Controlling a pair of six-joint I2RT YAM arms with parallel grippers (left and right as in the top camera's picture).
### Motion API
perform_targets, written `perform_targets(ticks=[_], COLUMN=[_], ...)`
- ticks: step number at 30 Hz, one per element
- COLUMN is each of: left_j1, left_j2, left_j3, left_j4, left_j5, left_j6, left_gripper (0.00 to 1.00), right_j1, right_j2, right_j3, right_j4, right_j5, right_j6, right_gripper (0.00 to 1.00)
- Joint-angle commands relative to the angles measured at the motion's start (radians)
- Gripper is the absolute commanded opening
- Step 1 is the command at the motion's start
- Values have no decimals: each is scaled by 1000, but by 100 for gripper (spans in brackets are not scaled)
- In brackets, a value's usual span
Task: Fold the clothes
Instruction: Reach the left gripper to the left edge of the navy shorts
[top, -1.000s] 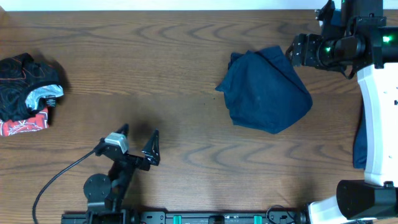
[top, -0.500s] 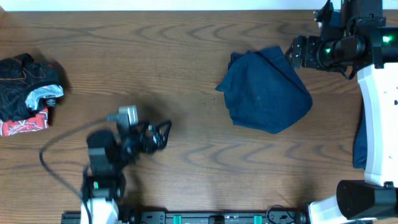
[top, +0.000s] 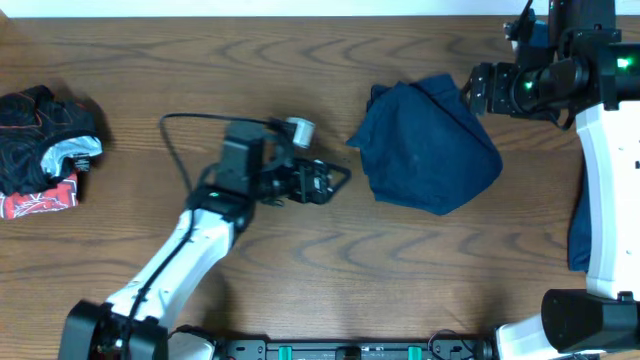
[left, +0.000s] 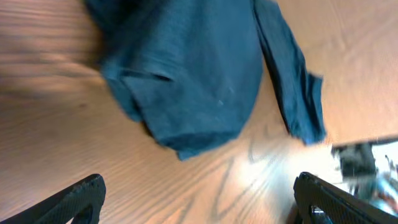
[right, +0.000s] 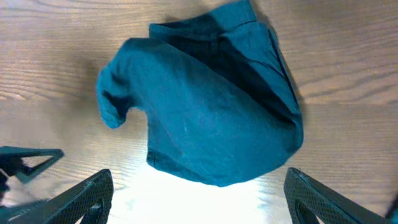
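Observation:
The clothes here are a crumpled dark blue garment (top: 425, 145) lying right of the table's centre. It also fills the left wrist view (left: 193, 68) and the right wrist view (right: 211, 106). My left gripper (top: 338, 184) is open just left of the garment's left edge and holds nothing; in its own view the left gripper (left: 199, 208) has bare wood between the fingers. My right gripper (top: 470, 88) is open at the garment's upper right corner; the right gripper (right: 202, 205) hovers beside the cloth, not closed on it. Another blue piece (top: 578, 235) hangs at the right, partly behind the right arm.
A heap of black, red and grey garments (top: 45, 150) lies at the far left edge. The white right arm body (top: 610, 200) stands along the right side. The left arm's black cable (top: 180, 130) loops over the wood behind its wrist.
The left arm has swung from the table's front left up and to the right, close to the blue garment. The right gripper has barely moved.

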Motion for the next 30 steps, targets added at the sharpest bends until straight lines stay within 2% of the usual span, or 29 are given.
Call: perform_targets(ticks=[1,10,16,19,24,28,30], left_j1=[-46,-55,-55,-55,-55,-55,-56], left_j2=[27,199,338,358,353,356,358], left_j3=[45,182,417,500,523,522,522], left_j4=[2,-65,-360,-454,-438,-378,-356], left_j5=[-43,-47,-97,-98,-98,-3,-3], left_j6=[59,98,231,305,377,436,437], left_gripper=[98,98,98,98,98,98,98], right_j1=[-25,-35,-35,-35,-35,-35,-35], right_j2=[2,2,2,2,2,2,2], right_j3=[1,1,1,1,1,1,1], right_j4=[-7,-42,-75,-79,-90,-101,-105], right_j5=[1,1,0,-3,-3,-3,-3], right_j6=[-30,-37,-49,-52,-62,-63,-63], right_gripper=[85,85,83,84,84,85,85])
